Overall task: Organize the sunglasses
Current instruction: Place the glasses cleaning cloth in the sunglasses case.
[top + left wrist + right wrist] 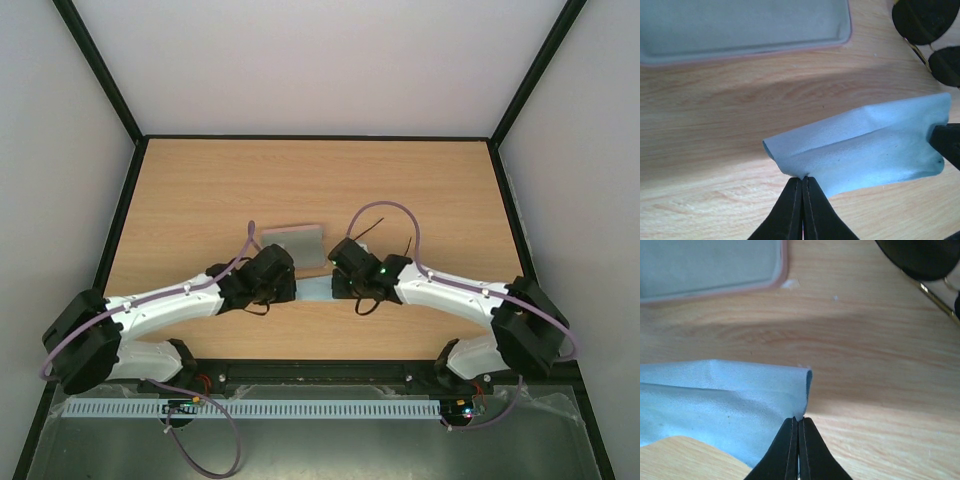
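Observation:
My left gripper (803,177) is shut on the left edge of a light blue cloth (865,150). My right gripper (798,419) is shut on the cloth's right edge (715,395). The cloth hangs folded between them just above the table, and shows in the top view (317,290) between the two grippers. The sunglasses' dark oval lenses (922,20) lie on the wood beyond the cloth, to the right of the case. One lens and a gold-tinted frame show in the right wrist view (925,257). In the top view only their thin black arms (366,231) show beside the right wrist.
The pinkish rounded case (291,243) lies open-side up just beyond the grippers, with its pale inside showing (740,25). It also shows in the right wrist view (705,265). Black frame rails and grey walls bound the wooden table (200,190).

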Motion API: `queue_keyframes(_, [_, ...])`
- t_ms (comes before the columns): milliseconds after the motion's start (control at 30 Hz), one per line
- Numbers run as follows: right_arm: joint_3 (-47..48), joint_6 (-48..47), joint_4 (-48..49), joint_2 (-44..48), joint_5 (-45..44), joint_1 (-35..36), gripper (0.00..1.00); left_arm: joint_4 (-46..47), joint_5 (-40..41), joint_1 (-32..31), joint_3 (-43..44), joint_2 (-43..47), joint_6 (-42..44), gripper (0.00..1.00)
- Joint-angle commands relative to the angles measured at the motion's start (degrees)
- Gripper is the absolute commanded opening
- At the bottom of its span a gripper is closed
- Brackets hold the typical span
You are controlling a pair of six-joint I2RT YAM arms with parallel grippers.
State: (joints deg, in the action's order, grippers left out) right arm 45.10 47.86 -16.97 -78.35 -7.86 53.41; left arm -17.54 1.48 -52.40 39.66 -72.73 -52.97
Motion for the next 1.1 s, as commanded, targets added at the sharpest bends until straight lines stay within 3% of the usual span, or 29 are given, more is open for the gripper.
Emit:
queue_keyframes(0, [5.3,-3.6,-3.8,-3.0,-0.2,-1.7,0.01,-1.4,-0.6,2.9,0.2,1.5,3.0,0.02])
queue_keyframes(600, [24.2,-11.2,-5.0,-18.7,4.2,-8.5,0.01,1.7,-3.4,17.2,5.6,-4.0,11.1,0.02])
queue_keyframes(1067, [31.5,-14.9,-4.6,-26.6,7.4,-11.3,0.01,6.1,-4.9,21.6,7.7,-11.7,13.6,0.02])
